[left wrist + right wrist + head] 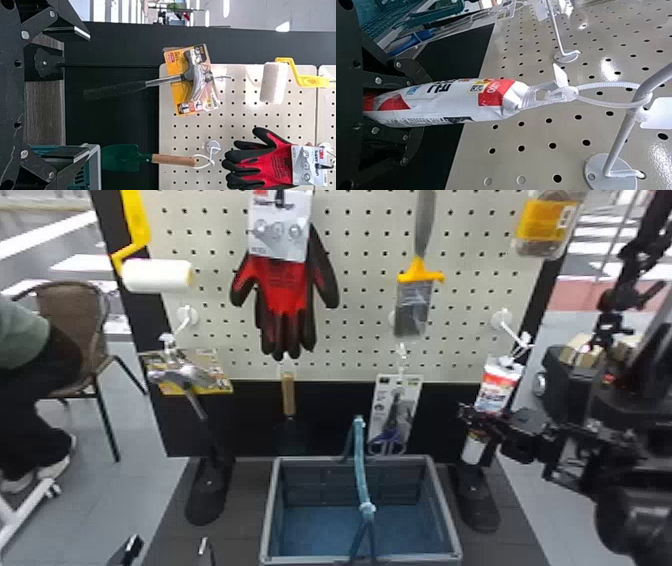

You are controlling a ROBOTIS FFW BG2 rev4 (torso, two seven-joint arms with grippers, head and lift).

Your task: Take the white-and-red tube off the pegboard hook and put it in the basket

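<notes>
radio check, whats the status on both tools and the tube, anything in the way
Right tool shut on tube. Left tool open, empty. Tube's plastic loop round the hook, likely needs clearing first.

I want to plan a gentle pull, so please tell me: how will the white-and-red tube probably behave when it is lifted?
The white-and-red tube looks soft rather than stiff: its surface is creased, so it may dent if squeezed. It may tug or catch, because its clear plastic tie loops around the white metal hook.
</notes>
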